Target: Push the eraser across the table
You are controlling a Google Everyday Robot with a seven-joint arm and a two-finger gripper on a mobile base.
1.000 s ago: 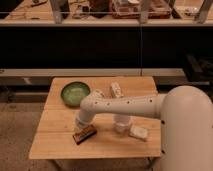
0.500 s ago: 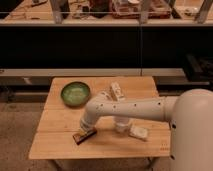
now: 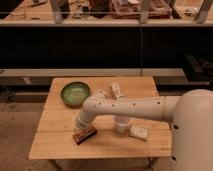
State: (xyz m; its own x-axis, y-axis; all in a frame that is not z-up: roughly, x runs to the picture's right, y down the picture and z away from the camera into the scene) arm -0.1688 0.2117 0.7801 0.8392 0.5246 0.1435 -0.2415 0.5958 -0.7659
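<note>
Now the closed, empty gripper (image 3: 80, 128) is held against the eraser (image 3: 85, 135), hardly nudged along the surface (image 3: 120, 148) yet.

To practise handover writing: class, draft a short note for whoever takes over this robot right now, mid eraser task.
Gripper: fingers shut, low over the table, at the eraser's far end and seemingly touching it.
Eraser: flat, near the table's front edge, apart from the bowl and the packet.
Done: gripper set against the eraser.
Left: push it across the table.
</note>
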